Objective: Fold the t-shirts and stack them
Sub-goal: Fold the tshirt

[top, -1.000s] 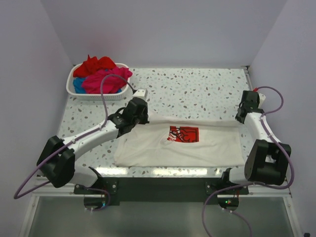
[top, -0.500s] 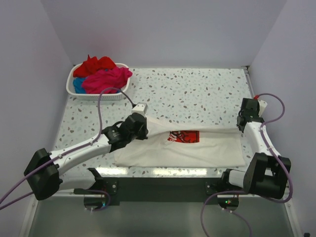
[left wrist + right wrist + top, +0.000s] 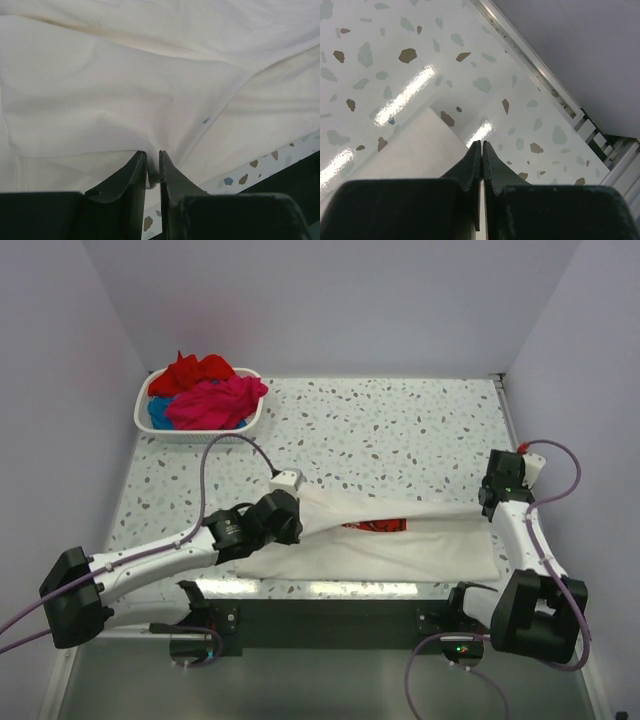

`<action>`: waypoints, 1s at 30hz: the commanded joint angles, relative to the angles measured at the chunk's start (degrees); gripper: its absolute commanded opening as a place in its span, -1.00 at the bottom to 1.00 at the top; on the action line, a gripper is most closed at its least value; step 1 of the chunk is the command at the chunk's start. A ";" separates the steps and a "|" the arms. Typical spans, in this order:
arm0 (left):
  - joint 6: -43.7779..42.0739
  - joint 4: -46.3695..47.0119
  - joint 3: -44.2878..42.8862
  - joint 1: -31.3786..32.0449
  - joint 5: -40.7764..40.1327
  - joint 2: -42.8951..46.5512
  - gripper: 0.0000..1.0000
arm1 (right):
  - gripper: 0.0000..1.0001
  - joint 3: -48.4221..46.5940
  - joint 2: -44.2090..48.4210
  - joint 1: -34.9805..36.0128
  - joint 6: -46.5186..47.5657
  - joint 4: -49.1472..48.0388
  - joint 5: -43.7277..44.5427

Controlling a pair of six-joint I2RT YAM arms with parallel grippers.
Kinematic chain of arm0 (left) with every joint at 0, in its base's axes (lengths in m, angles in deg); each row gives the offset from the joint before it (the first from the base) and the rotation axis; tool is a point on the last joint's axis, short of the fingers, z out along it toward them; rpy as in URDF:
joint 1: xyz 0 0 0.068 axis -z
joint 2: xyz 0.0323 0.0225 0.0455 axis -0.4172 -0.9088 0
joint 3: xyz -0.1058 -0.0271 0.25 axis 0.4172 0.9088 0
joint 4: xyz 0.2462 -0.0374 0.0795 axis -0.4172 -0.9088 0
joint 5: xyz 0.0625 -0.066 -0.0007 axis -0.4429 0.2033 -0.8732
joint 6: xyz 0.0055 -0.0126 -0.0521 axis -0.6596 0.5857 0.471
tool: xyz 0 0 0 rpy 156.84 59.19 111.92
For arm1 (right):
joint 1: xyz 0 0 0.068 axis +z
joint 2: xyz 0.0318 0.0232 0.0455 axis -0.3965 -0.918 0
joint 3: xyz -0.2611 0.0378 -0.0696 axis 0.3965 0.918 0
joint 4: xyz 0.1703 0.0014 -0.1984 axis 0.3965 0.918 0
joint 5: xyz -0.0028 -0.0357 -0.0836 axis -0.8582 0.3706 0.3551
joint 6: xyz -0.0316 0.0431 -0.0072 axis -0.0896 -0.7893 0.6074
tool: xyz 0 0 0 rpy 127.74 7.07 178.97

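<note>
We log the far and middle table (image 3: 400,430) as bare from the basket (image 3: 195,435) across to the right wall (image 3: 580,360), so a gripper could pass there freely. The near strip is obstructed: the white shirt (image 3: 400,552) is stretched across it, the left arm (image 3: 165,552) lies low over the near-left part with its cable (image 3: 203,485) looping up toward the basket, and the right arm (image 3: 525,540) stands along the right edge. The basket, heaped with shirts (image 3: 205,390), fills the far-left corner beside the left wall (image 3: 60,390).
</note>
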 commanded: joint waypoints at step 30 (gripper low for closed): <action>-4.16 7.23 1.11 -9.89 -5.75 -5.87 0.91 | 0.67 4.04 11.33 -0.03 -3.81 -8.55 -29.53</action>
